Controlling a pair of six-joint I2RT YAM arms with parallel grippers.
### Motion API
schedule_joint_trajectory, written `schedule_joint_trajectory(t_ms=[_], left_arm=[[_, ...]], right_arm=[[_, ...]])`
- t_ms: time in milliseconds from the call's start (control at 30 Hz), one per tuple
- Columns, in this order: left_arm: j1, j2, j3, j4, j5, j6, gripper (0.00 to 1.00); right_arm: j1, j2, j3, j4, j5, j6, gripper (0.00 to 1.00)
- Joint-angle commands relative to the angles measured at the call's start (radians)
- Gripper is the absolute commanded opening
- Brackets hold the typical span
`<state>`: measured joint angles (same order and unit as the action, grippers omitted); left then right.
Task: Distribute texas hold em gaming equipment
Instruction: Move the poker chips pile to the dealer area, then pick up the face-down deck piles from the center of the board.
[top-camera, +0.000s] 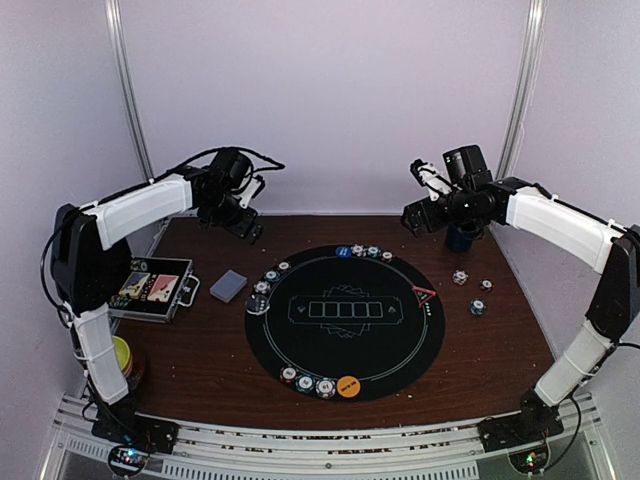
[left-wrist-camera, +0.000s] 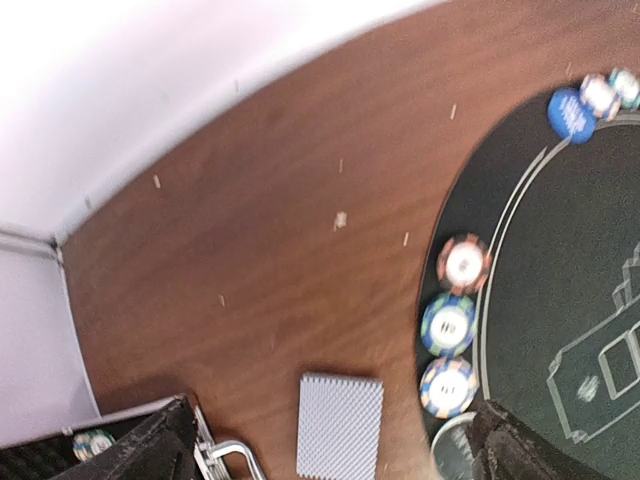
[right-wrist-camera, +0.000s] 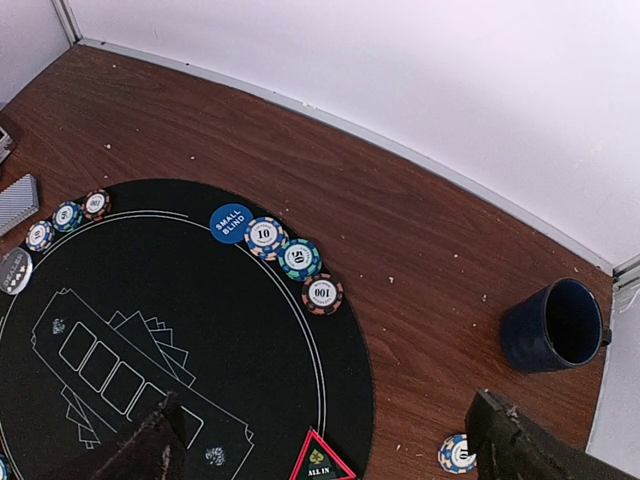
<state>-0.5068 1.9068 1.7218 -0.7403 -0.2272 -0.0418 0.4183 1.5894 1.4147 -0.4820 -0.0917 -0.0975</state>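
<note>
A round black poker mat lies mid-table. A grey-blue-backed deck of cards rests left of it. Striped chips line the mat's left rim, far rim and near rim. The blue button is at the far rim and the orange button at the near rim. The red triangle marker is at the right rim. Three loose chips lie on the wood to the right. My left gripper hangs open, high above the deck. Also open and empty, my right gripper is raised at the back right.
A dark blue cup stands at the back right under the right arm. An open metal case sits at the left edge, a yellow-green bowl nearer. A silver disc lies on the mat's left rim.
</note>
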Motion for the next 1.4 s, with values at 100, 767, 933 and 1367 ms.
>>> schedule_joint_trajectory(t_ms=[100, 767, 933, 1367], left_arm=[[0.083, -0.023, -0.147, -0.033, 0.161, 0.009, 0.98], [0.164, 0.107, -0.175, -0.036, 0.276, 0.097, 0.98], [0.178, 0.126, -0.168, -0.036, 0.277, 0.100, 0.98], [0.194, 0.192, -0.141, -0.046, 0.324, 0.119, 0.98]], right_arm=[[-0.003, -0.015, -0.013, 0.004, -0.023, 0.012, 0.98], [-0.003, -0.027, -0.022, 0.008, -0.071, 0.027, 0.98], [-0.003, -0.023, -0.023, 0.008, -0.070, 0.027, 0.98], [-0.003, -0.026, -0.026, 0.013, -0.071, 0.028, 0.98]])
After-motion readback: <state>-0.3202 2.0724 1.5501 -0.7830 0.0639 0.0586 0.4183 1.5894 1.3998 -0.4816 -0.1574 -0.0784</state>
